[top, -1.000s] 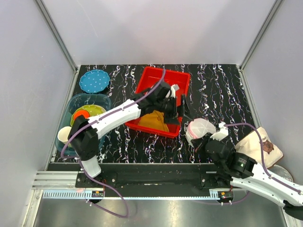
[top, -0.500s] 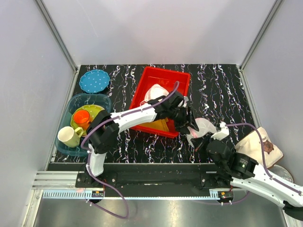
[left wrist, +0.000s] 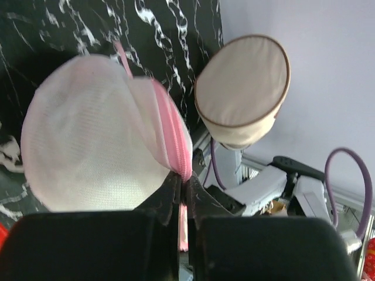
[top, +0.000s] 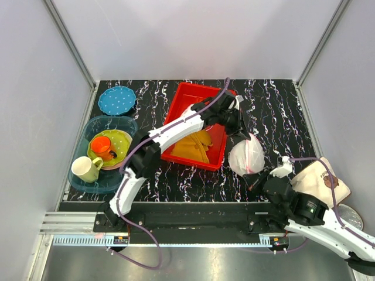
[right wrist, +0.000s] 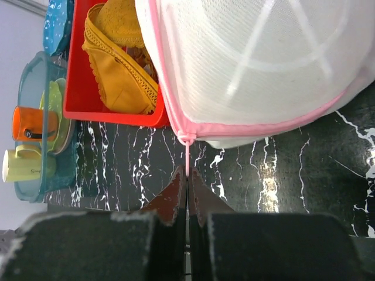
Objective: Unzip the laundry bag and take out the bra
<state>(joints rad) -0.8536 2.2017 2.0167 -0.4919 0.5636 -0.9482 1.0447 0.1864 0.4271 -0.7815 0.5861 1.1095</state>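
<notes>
The laundry bag [top: 246, 155], a round white mesh pouch with pink zipper edging, is stretched between my two grippers just right of the red bin. My left gripper [top: 241, 129] is at its far edge and is shut on the pink zipper edging [left wrist: 173, 140], where its fingertips [left wrist: 171, 186] pinch the zipper end. My right gripper [right wrist: 187, 175] is at the near edge, shut on the thin pink pull cord [right wrist: 187, 157] hanging from the zipper. The bra is inside the bag; only pale strap-like bands [right wrist: 252, 58] show through the mesh.
The red bin [top: 202, 89] holds a mustard-yellow cloth [top: 190, 146] and a small white piece [top: 188, 112]. At the left stands a teal tub [top: 88, 175] with cups and plates, and a blue dotted plate [top: 116, 99] lies behind it. A beige round pouch [top: 319, 178] lies at the right edge.
My left gripper moved to the far edge of the bag and shut on its zipper edging. The bag shifted back and is now pulled taut; the right gripper kept its hold.
</notes>
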